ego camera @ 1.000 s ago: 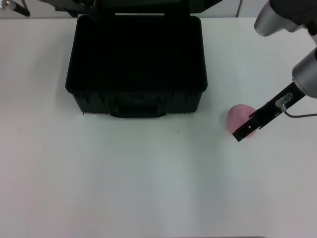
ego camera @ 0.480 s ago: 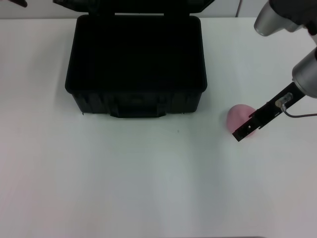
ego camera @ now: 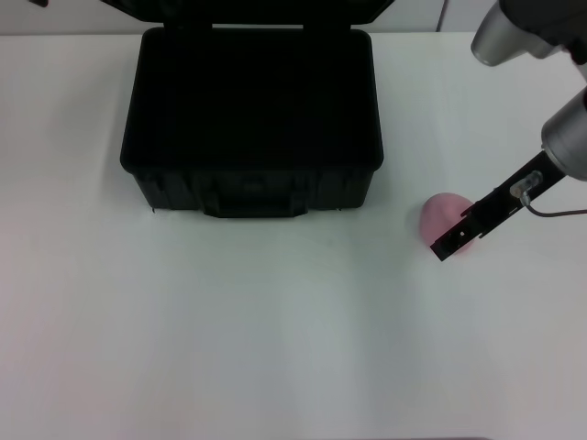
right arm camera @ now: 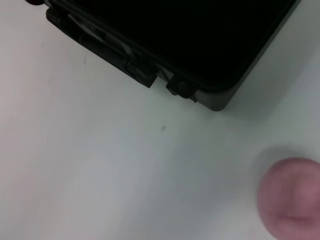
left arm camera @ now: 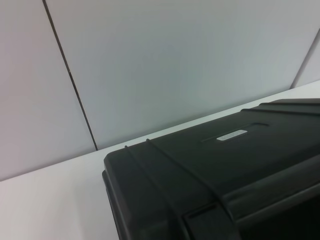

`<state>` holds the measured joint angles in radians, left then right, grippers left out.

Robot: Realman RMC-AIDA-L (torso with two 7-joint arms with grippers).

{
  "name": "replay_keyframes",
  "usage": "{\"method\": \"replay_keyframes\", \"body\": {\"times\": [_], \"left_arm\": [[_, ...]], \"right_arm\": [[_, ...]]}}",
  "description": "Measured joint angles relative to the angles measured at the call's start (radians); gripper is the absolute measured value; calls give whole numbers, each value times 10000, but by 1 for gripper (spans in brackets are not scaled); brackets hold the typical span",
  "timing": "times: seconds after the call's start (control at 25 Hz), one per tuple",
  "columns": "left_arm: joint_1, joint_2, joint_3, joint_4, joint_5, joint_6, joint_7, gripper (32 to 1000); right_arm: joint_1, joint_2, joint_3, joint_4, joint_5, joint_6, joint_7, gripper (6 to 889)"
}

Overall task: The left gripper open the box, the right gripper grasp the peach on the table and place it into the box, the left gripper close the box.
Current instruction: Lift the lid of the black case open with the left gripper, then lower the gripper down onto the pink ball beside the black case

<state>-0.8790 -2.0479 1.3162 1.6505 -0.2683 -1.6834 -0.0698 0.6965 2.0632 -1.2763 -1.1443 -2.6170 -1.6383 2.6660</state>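
Observation:
The black box (ego camera: 252, 179) stands open at the back of the table, its lid (left arm camera: 215, 165) raised behind it, with a small white label (left arm camera: 232, 135) on the lid in the left wrist view. The inside looks dark and empty. The pale pink peach (ego camera: 440, 213) rests on the table to the right of the box and shows large in the right wrist view as the peach (right arm camera: 292, 197). My right gripper (ego camera: 450, 243) is a black bar held above the peach's right side, still short of it. Of my left gripper (ego camera: 38, 2) only a sliver shows at the top left edge.
The white table (ego camera: 229, 339) stretches wide in front of the box. A small dark speck (ego camera: 331, 242) lies on it between box and peach. A white panelled wall (left arm camera: 165, 65) rises behind the lid.
The left gripper has barely moved and is almost out of the head view. Right gripper, peach and box have not moved.

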Motion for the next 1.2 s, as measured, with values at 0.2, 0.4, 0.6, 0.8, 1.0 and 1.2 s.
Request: {"method": "replay_keyframes", "body": {"times": [0.2,0.4,0.6,0.8,1.0,1.2], "left_arm": [[0,-8,-1,0,0,0,6,383],[0,-13,-1,0,0,0,22,383],[1,-16,-1,0,-18,-7,40,383],[1,-16,0,1,-28,-25,47,383],[1,-16,1,1,-35,-46,51,384],[1,-16,0,1,-44,-51,54,384]], "right_arm": [[0,0,0,0,0,0,0,845],[12,0,11,0,-8,1,0,845],[15,-2,32,82,-43,236,0,845],[116,-25,62,767,-36,786,-130,845],[340,-98,56,1588,-109,1406,-269,844],[442,-106,-31,1877,-190,2158,-297,844]]}}
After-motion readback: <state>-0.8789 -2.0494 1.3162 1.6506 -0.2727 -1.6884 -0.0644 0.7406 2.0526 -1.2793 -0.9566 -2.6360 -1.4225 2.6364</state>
